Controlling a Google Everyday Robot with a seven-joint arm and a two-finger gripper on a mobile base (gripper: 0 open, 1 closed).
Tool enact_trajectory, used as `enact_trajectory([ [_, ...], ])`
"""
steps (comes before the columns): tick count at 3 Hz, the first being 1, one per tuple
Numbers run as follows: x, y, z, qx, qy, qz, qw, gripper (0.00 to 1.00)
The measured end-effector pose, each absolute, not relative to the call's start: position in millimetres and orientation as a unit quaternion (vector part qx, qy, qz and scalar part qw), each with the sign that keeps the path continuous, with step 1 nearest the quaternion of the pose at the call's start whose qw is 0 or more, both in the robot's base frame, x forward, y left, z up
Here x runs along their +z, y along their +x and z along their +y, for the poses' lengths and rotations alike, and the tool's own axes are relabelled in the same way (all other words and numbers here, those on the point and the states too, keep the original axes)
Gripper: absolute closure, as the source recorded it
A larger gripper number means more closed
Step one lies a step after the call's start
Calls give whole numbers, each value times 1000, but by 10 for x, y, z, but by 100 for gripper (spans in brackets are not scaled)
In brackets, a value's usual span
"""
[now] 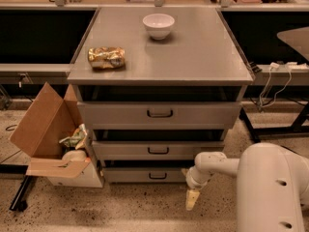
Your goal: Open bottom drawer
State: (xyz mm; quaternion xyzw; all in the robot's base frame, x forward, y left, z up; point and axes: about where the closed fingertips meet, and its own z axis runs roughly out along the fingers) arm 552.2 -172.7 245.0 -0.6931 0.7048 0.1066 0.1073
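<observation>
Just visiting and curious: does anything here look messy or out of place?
Mildly: a crumpled gold packet lies on the cabinet top, and an open cardboard box holding litter sits beside the cabinet's left side. The gripper hangs by the bottom drawer's right end.

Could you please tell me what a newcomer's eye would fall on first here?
The grey three-drawer cabinet fills the centre, a white bowl at the back of its top and a gold snack bag near its front left. At lower right the robot's arm reaches in, its gripper pointing down near the floor, by the right end of the bottom drawer and clear of its handle. An open cardboard box stands left of the cabinet.
</observation>
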Motion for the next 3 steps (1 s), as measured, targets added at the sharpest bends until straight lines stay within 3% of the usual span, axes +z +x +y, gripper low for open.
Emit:
enact_trajectory([
  [3, 2005, 5996, -1881, 81, -671, 727, 119, 0],
])
